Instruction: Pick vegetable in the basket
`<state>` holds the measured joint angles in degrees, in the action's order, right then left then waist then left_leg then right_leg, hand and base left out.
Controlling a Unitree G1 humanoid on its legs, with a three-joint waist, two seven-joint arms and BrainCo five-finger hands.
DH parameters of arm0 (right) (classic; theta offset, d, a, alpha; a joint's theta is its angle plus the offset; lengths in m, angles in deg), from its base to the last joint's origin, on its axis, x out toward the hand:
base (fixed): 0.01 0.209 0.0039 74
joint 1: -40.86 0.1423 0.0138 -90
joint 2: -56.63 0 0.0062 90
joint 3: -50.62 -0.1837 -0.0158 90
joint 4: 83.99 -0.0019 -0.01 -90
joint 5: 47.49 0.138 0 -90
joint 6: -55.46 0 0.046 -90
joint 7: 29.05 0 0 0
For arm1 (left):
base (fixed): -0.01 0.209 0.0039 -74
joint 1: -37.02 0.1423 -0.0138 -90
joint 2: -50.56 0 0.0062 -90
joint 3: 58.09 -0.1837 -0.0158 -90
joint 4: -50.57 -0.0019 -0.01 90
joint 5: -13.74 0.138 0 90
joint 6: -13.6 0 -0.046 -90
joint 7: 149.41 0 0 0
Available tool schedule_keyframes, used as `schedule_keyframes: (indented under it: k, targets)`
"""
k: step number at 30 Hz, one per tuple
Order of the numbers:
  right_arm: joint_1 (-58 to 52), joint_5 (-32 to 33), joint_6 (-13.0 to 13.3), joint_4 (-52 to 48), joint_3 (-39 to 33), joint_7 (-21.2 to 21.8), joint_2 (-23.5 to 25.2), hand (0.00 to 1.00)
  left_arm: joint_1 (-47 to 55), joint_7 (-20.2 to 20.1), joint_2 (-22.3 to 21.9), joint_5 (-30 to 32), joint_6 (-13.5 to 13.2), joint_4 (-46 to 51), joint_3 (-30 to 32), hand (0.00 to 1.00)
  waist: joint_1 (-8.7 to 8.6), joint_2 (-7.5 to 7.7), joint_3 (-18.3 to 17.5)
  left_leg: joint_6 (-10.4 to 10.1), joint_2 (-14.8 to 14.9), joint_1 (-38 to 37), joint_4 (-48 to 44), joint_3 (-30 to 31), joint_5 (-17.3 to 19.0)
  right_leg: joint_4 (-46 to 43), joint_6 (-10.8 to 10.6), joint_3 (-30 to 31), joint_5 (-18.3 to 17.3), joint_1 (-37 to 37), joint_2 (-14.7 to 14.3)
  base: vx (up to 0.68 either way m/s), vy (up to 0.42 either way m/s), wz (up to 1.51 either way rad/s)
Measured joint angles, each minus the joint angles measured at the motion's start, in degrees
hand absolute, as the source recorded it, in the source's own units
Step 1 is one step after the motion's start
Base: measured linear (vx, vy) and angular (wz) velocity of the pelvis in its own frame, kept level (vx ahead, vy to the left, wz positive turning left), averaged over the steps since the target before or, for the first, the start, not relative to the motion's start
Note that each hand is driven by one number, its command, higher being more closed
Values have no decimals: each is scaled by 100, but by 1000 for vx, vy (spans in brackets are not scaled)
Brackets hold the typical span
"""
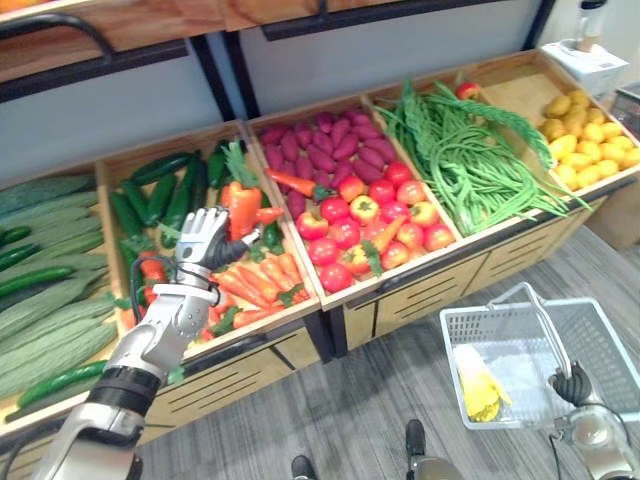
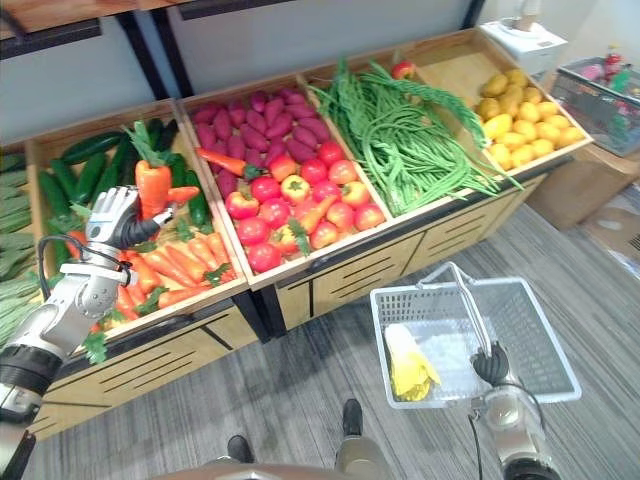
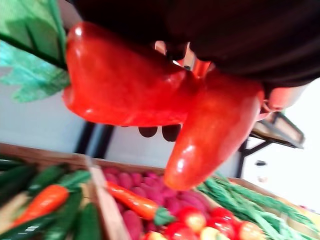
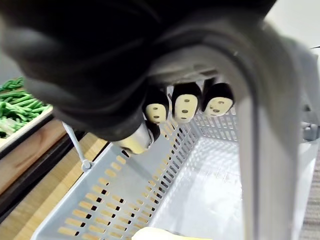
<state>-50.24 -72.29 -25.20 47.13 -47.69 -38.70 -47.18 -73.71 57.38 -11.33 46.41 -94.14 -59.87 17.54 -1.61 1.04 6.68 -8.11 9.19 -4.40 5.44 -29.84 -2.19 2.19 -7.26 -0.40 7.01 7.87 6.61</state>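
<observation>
Carrot (image 1: 240, 205) clamped in left hand (image 1: 200, 238), fingers wrapped round it, leafy top sticking up above the fist. Wrist view shows a second orange-red piece (image 3: 215, 130) pressed against it. Carrot bin (image 1: 170, 143) sits just below that hand. Right hand (image 1: 572, 383) fisted round basket handle (image 1: 545, 325); basket (image 1: 478, 322) hangs beneath it, yellow vegetable (image 1: 480, 390) inside.

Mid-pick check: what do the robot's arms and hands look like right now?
Both arms are silver-grey jointed segments; the left arm has a dark band near the elbow. The left hand has silver fingers. The right hand looks dark under its ribbed cover, with pale-padded, dark-rimmed fingertips.
</observation>
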Motion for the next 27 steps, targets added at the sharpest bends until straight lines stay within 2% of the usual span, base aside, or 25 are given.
schedule_keyframes:
  k: [5,8,14,17,18,20,22,23,27]
  targets:
    - [-57,-9,346,-649,296,551,-354,100,51,-119,74,-100,-347,402,-478,100,-208,166,-159,-104,54,-377,-2,-535,166,1,14,475,67,-58,-147,62,-12,-52]
    - [-91,-7,455,-1060,615,826,-534,100,47,-234,75,-98,-513,619,-885,100,-301,228,-210,-145,101,-551,-94,-777,321,0,7,706,71,-134,-194,11,-8,-43]
    - [-117,13,764,-1701,1009,1390,-697,100,-273,-310,-36,-98,-793,957,-1703,100,-313,223,-224,-182,263,-573,-791,-1091,779,-34,-57,982,111,-163,-224,-35,-7,-32]
    - [-145,58,940,-1989,1173,1607,-740,100,-439,-320,-186,-100,-947,1084,-2130,100,-376,187,-262,-223,423,-571,-1133,-1204,1022,-51,-57,1036,112,-209,-280,-40,-15,-18]
    - [-145,78,1037,-2115,1233,1669,-779,100,-444,-325,-226,-99,-975,1129,-2294,100,-444,159,-295,-223,473,-565,-1252,-1227,1092,-65,-57,1038,111,-213,-300,-22,-12,-15]
    - [-146,294,1265,-2305,1381,1855,-955,100,-564,-341,-398,-97,-987,1140,-2650,100,-473,129,-313,-238,584,-572,-1498,-1366,1245,-114,-58,1104,110,-197,-351,-28,-5,-26]
    - [-146,373,1340,-2452,1385,1958,-997,100,-670,-355,-465,-97,-991,1166,-2845,100,-484,133,-316,-258,638,-572,-1639,-1413,1327,-126,-58,1155,108,-196,-377,-37,4,-24]
    - [-147,514,1451,-2578,1402,2102,-1091,100,-698,-371,-485,-104,-1026,1260,-2956,100,-554,131,-318,-240,685,-569,-1767,-1513,1398,-130,-53,1192,101,-182,-387,-32,8,-18]
    - [-155,796,1533,-2871,1547,2281,-1364,100,-791,-529,-541,-109,-1109,1359,-3358,100,-615,123,-325,-250,792,-571,-2046,-1679,1553,-216,-11,1278,65,-109,-443,-24,14,-24]
